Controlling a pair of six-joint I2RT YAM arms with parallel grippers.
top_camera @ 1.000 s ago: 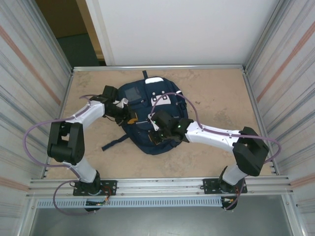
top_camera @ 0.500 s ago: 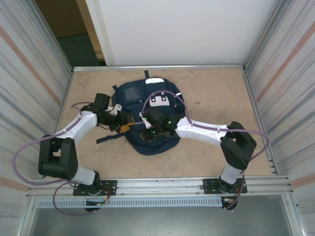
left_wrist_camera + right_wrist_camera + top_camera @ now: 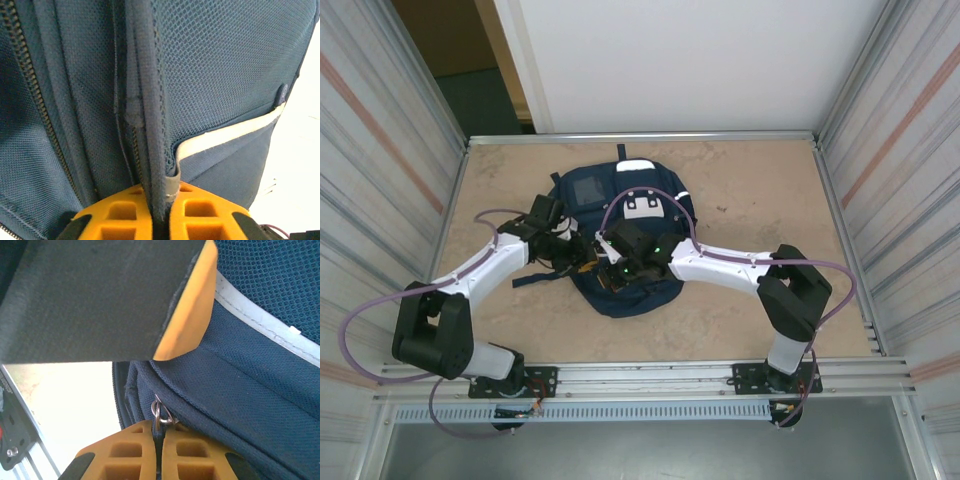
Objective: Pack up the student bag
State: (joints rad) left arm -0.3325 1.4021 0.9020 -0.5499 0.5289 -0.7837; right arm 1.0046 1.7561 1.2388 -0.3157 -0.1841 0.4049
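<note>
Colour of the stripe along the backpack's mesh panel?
Off-white stripe on the navy backpack; the left wrist view shows it best.

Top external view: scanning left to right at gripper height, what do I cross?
Left arm's elbow → left gripper, clamped on a seam of the student bag → right gripper, pinching the bag's metal zip pull → right arm's elbow.

Matt navy woven mesh cloth on the student bag (image 3: pixel 225 75), with pale smooth stripe trim. Shiny metal zip pull (image 3: pixel 161 414). Matt orange plastic fingers on left hand (image 3: pixel 159 200) and right hand (image 3: pixel 157 442). Matt speckled beige table (image 3: pixel 750 190).
</note>
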